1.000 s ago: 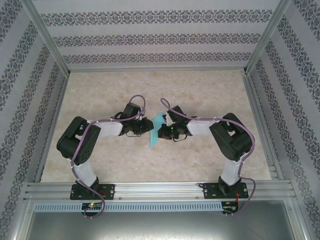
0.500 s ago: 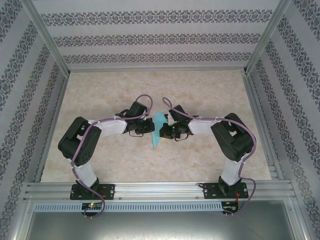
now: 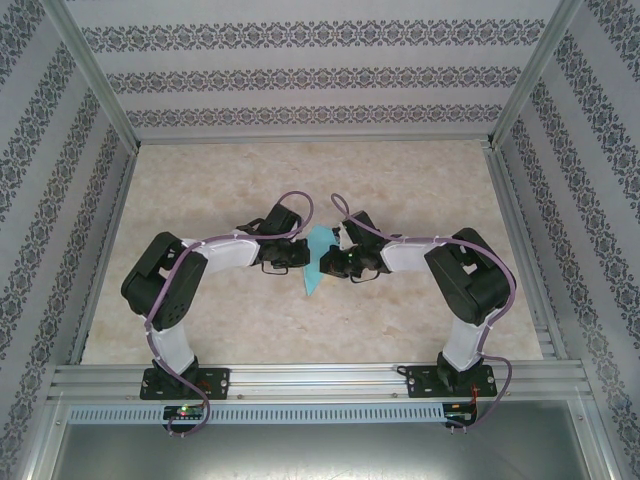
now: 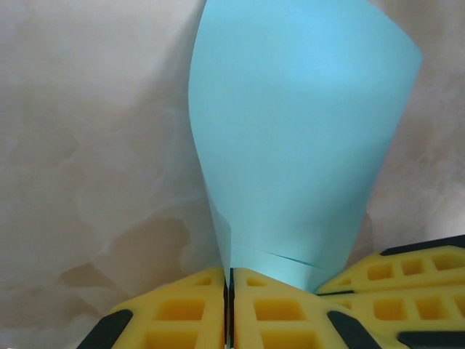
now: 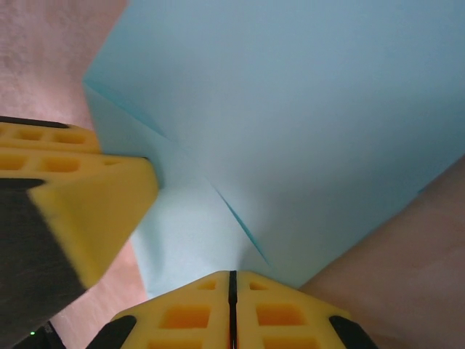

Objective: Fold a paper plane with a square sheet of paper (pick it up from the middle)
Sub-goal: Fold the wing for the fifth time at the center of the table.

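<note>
The square sheet of paper [image 3: 317,260] is turquoise and broad, curved and creased, held above the table's middle between my two grippers. My left gripper [image 3: 301,253] is shut on its left edge. In the left wrist view the paper [image 4: 298,138] rises curved from the closed left gripper [image 4: 229,282], with the right gripper's yellow fingers [image 4: 407,273] beside it. My right gripper [image 3: 333,262] is shut on the other side. In the right wrist view the creased paper [image 5: 290,109] meets the closed right gripper [image 5: 232,280], and a left finger [image 5: 80,196] presses on the paper at the left.
The marbled beige table [image 3: 310,170] spreads around the arms. Aluminium frame rails [image 3: 310,375] run along the near edge and both sides, with patterned walls behind them.
Both grippers have shifted slightly to the right with the paper between them. The paper looks about as wide as before and stands no farther up the table.
</note>
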